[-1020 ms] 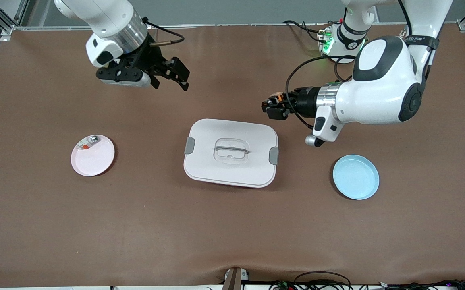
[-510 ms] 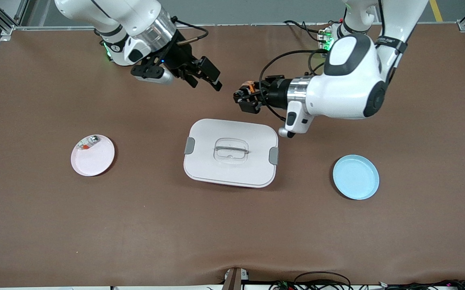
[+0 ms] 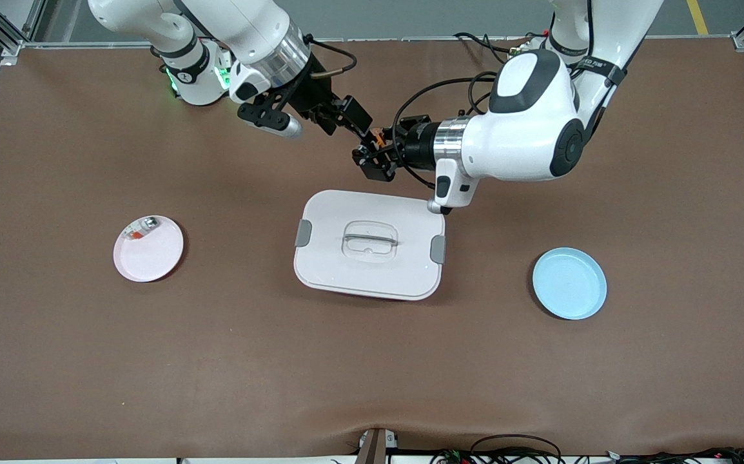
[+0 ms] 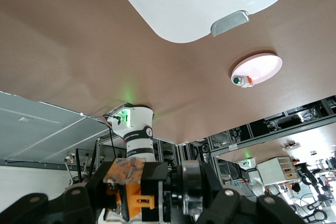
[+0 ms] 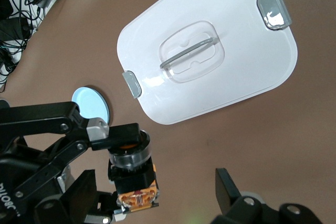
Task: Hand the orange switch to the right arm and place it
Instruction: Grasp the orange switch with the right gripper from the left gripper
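My left gripper (image 3: 374, 156) is shut on the orange switch (image 3: 379, 136), a stubby black part with orange stripes, and holds it in the air over the table strip between the white box and the robots' bases. In the right wrist view the switch (image 5: 132, 174) is held by its round end and sits between my right gripper's (image 5: 157, 195) open fingers, close to one of them. My right gripper (image 3: 354, 124) is right next to the switch. In the left wrist view the switch (image 4: 137, 192) lies sideways in my left gripper (image 4: 157, 205).
A white lidded box (image 3: 333, 216) stands mid-table, also in the right wrist view (image 5: 247, 72). A pink plate (image 3: 156, 258) holding a clear-whitish piece (image 3: 142, 227) lies toward the right arm's end. A blue plate (image 3: 569, 283) lies toward the left arm's end.
Both arms have moved toward each other over the table's middle. The left gripper carried the switch along, and the open right gripper has come up around it.
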